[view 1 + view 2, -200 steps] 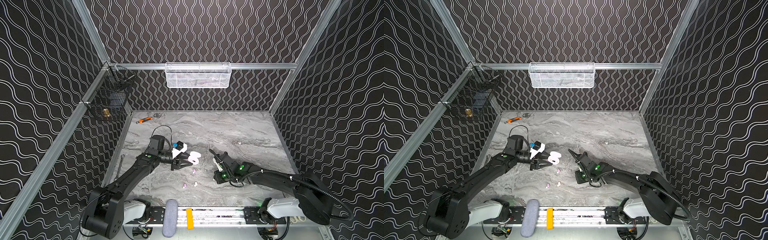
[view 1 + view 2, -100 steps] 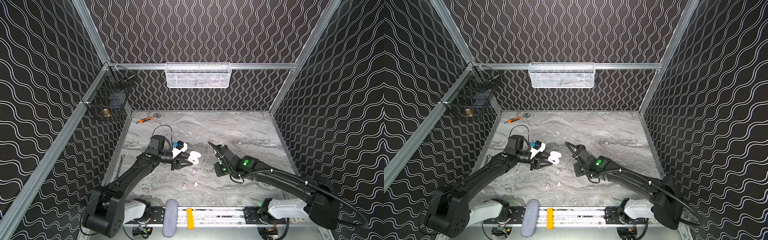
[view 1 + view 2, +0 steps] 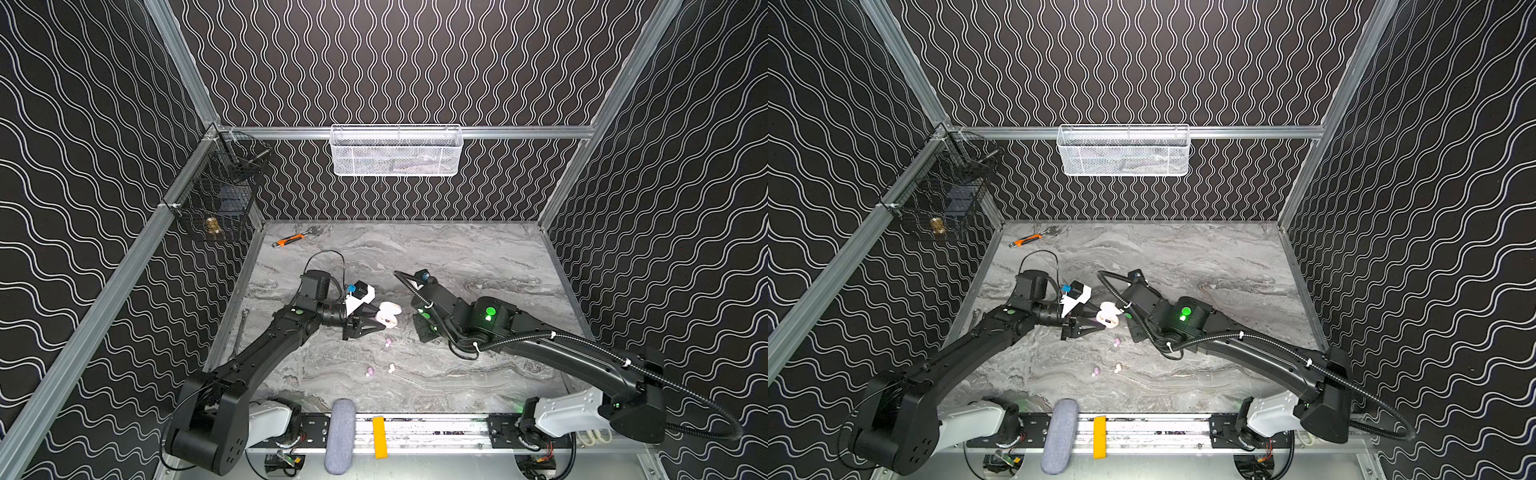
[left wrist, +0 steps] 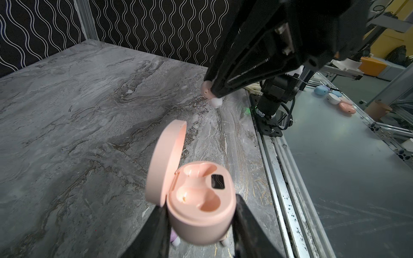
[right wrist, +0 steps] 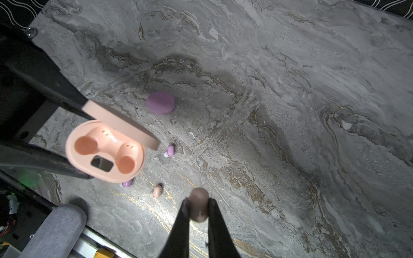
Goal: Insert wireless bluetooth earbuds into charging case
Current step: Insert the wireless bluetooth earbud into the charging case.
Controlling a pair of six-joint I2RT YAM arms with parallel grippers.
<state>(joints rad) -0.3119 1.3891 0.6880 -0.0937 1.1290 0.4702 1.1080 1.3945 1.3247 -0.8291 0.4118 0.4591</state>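
My left gripper point(image 4: 201, 221) is shut on the base of a pale pink charging case point(image 4: 199, 201), held above the table with its lid open and both wells empty. The same case point(image 3: 388, 316) shows in both top views. My right gripper point(image 5: 199, 208) is shut on one small pale earbud point(image 5: 198, 204), which hangs in the air a little beyond the case's lid and apart from it point(image 4: 211, 95). Three more earbuds lie on the marble below: two lilac point(image 3: 388, 342) point(image 3: 369, 370) and one cream-pink point(image 3: 391, 367).
A closed lilac case point(image 5: 161, 105) lies on the table under the left gripper. An orange-handled tool point(image 3: 291, 240) is at the back left. A white mesh basket point(image 3: 395, 151) and a black wire basket point(image 3: 224, 199) hang on the walls. A grey padded roll point(image 3: 340, 436) sits on the front rail.
My right arm has lifted and swung toward the back left, bringing its gripper and the earbud closer to the case. The left arm and the case have stayed put.
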